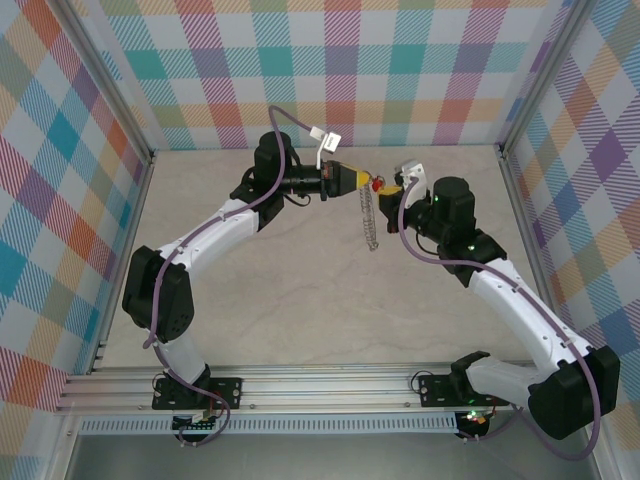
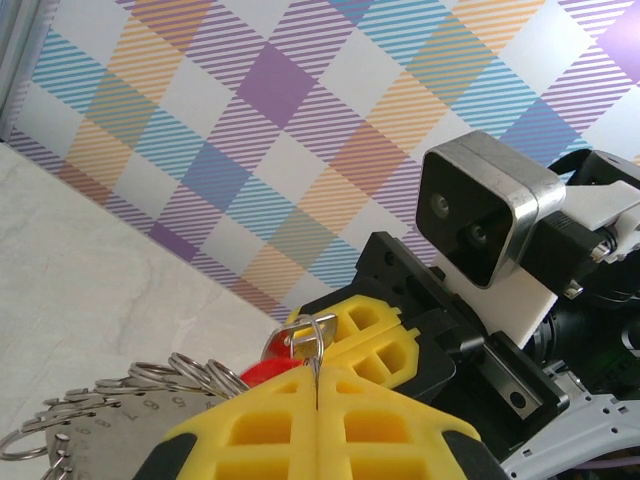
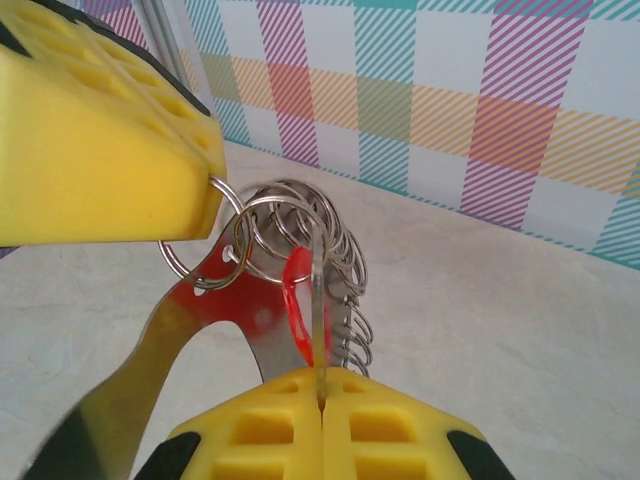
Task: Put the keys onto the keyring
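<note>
Jaws of both claws are closed all the way, yellow pads meeting with no gap. At upper centre of the top view the left claw (image 1: 360,180) and the right claw (image 1: 393,186) point at each other, tips nearly touching, raised above the table (image 1: 300,290). The left claw pinches one small silver loop (image 3: 205,287) of the keyring (image 1: 371,222), whose big hoop hangs down between the two tips. In the left wrist view that hoop lies at the lower left of the frame, a flat band stamped with numbers and fringed with more loops. The right claw grips a thin silver edge that rises from between its pads at lower centre of the right wrist view. It looks to be the blade of the key (image 3: 297,300), whose red head sits just left of that edge, against the bunched loops. Whether the key is threaded through any loop cannot be told
</note>
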